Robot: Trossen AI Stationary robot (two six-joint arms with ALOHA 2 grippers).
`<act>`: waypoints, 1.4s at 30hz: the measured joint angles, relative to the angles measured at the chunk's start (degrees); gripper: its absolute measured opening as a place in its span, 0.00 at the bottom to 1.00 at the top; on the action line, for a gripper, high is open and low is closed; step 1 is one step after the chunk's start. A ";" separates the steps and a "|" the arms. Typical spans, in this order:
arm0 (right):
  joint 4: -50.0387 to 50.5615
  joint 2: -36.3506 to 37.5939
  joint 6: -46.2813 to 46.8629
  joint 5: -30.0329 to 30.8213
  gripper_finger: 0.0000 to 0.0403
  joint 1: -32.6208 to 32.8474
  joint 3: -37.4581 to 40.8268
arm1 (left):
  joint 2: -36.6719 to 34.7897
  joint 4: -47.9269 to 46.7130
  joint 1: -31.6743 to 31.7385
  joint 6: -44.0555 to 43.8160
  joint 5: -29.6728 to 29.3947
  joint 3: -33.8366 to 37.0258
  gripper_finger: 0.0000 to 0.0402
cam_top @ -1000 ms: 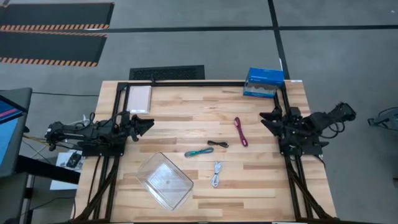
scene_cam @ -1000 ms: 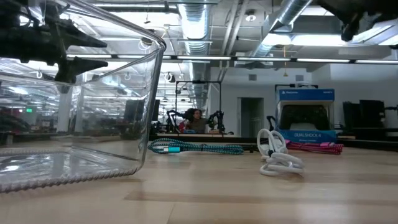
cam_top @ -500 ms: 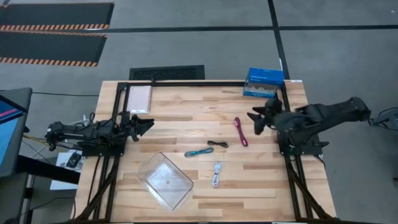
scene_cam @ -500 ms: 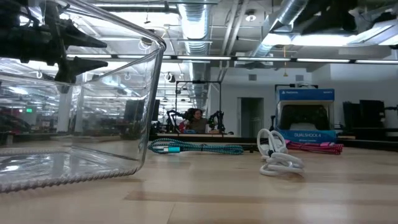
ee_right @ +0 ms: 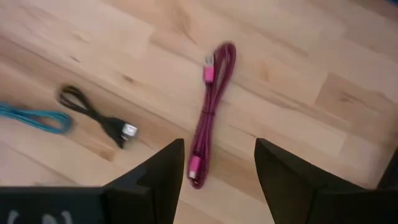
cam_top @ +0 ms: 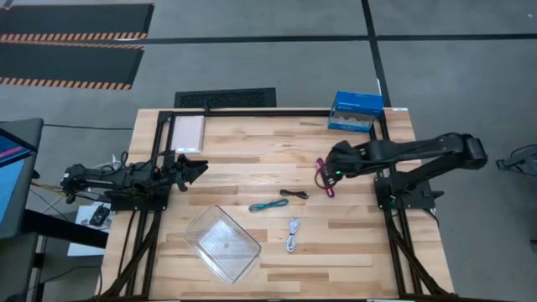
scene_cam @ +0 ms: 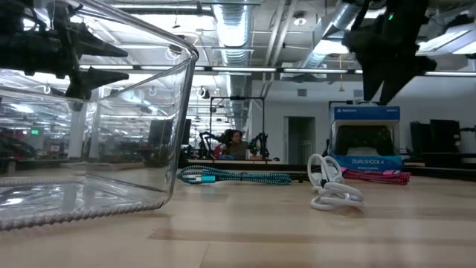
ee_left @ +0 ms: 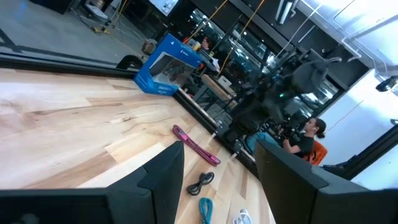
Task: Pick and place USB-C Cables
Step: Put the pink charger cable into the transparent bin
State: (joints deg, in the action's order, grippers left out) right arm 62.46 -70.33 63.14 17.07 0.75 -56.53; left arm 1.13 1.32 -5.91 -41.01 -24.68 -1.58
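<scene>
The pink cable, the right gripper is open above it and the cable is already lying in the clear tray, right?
Not quite. The pink cable lies on the bare table, well away from the clear tray, as the high view shows. The right gripper is indeed open above it.

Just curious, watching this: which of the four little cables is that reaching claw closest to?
The magenta-pink cable. The right claw hangs open right over it, while the dark, teal and white cables lie farther off.

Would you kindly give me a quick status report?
Right hand open, above pink cable. Left hand open, parked at table's left edge. Four cables on table, tray empty. Nothing in the way.
</scene>
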 joint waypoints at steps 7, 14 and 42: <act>-1.79 -8.62 -3.49 -5.87 0.64 -0.87 0.02 | 0.00 0.00 0.01 0.00 0.23 0.00 0.46; -3.37 -14.92 -4.57 -8.04 0.69 0.43 0.00 | 0.00 -0.02 0.02 0.04 0.30 0.00 0.46; -13.92 -23.45 -9.67 -12.99 0.69 -6.32 4.80 | 0.00 -0.33 0.00 0.02 5.32 0.00 0.46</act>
State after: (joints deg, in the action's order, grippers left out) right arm 48.54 -93.78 53.47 4.08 -5.58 -51.73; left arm 1.13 0.99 -5.91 -40.99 -19.36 -1.58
